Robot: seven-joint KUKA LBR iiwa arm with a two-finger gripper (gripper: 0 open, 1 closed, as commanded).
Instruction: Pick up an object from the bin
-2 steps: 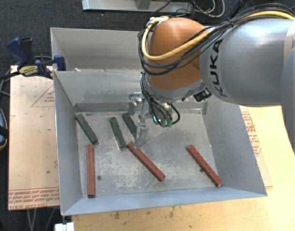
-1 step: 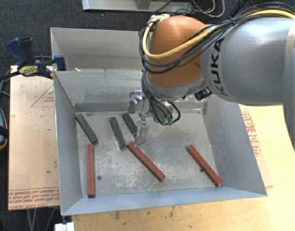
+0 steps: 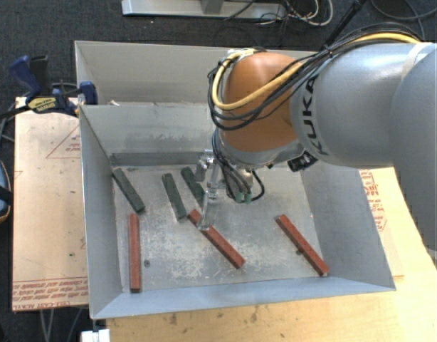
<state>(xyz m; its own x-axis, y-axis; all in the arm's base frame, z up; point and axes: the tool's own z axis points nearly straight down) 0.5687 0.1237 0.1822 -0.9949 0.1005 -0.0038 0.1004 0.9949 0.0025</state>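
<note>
Claw [image 3: 207, 216] over red bar [image 3: 223, 247], grey bar [image 3: 191, 182] half-hidden

I have the arm [image 3: 368, 98] reaching in from the right, its orange wrist cover [image 3: 258, 102] bent over, and the pincer [image 3: 206, 216] hangs below it, pointing down.

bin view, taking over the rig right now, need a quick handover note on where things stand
Hand: low in the middle of the bin, at the upper end of the middle red-brown stick.
Things: left red-brown stick along the left wall, right red-brown stick on the right, three grey sticks left of the hand.
Done: hand lowered to a stick; every stick lies on the floor.
Left: grasp one and lift it out.
</note>
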